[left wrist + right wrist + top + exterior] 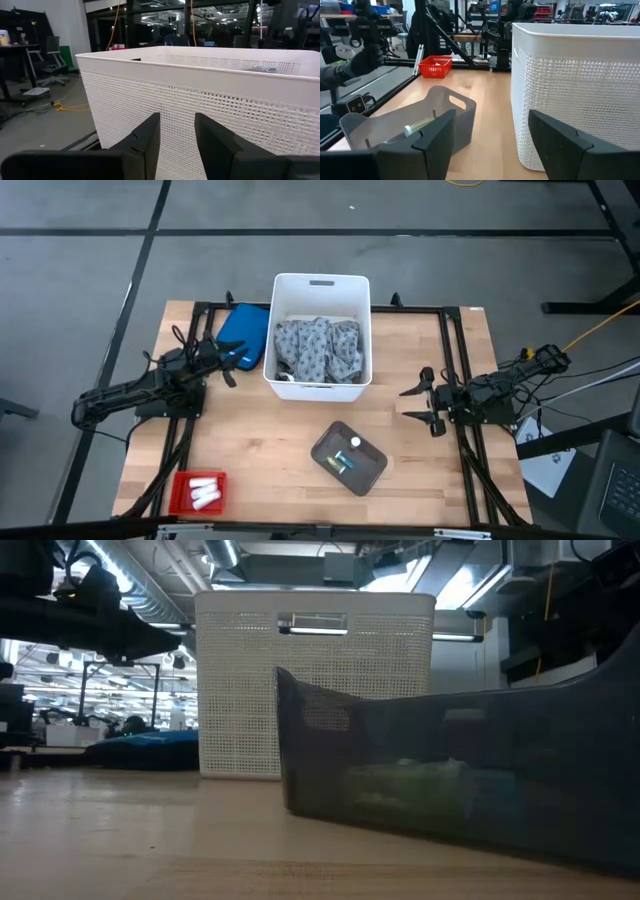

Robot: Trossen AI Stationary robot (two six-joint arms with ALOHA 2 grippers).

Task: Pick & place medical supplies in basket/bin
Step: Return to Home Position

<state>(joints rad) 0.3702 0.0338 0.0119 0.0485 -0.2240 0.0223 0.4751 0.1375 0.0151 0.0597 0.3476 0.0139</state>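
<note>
Grey patterned cloth heaped inside white bin on desk; left claw slightly parted, right claw spread wide, both empty beside it, likely free to park.

Table, high view:
- Bin at rear centre; cloth inside it.
- Soft pack just beside the bin's left wall.
- Tray in front of the bin, slightly right; small packets in it.
- Small basket at the front-left corner; rolls inside.
- Left pincer left of the bin.
- Right pincer right of the tray.
</note>
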